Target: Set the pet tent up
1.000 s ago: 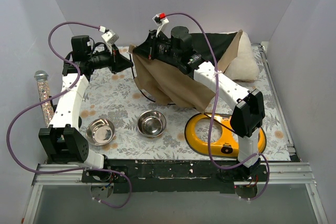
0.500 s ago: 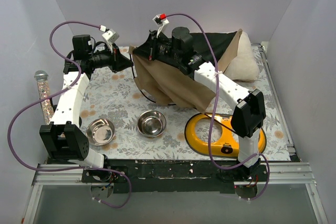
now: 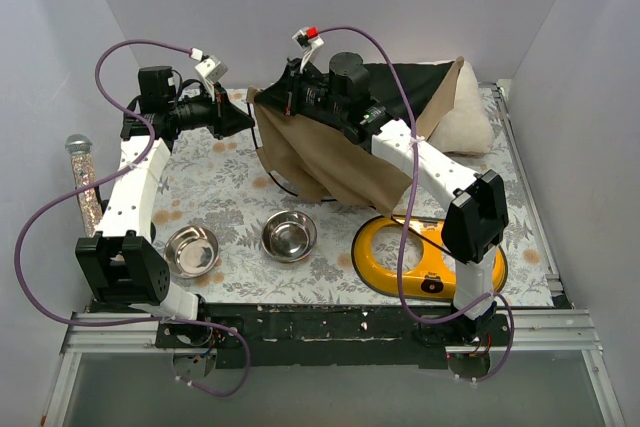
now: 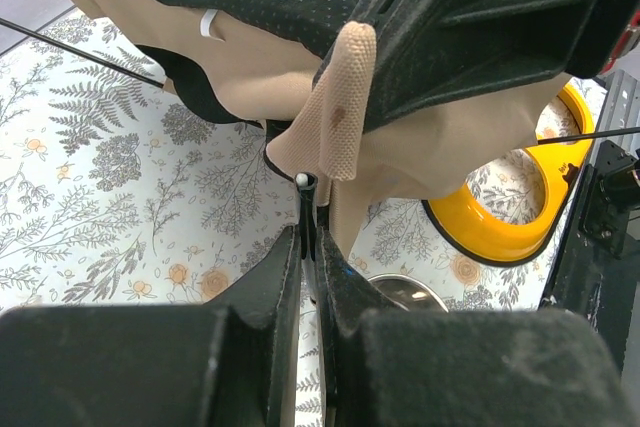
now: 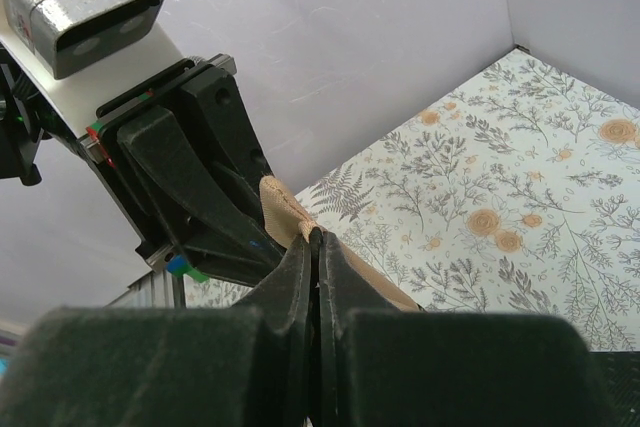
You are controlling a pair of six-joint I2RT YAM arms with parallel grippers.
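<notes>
- The pet tent (image 3: 330,162) is lying half-raised just behind the yellow bowl stand (image 3: 372,239) — barely shifting from a second ago.
- The right gripper (image 5: 315,237) is pinching the tent's tan edge, its arm leaning slightly further toward the stand's side than before.
- The left gripper (image 4: 308,209), pressed together, is clamping a thin black rod (image 4: 302,181) (white-tipped) at the tent's corner farthest from the stand.
</notes>
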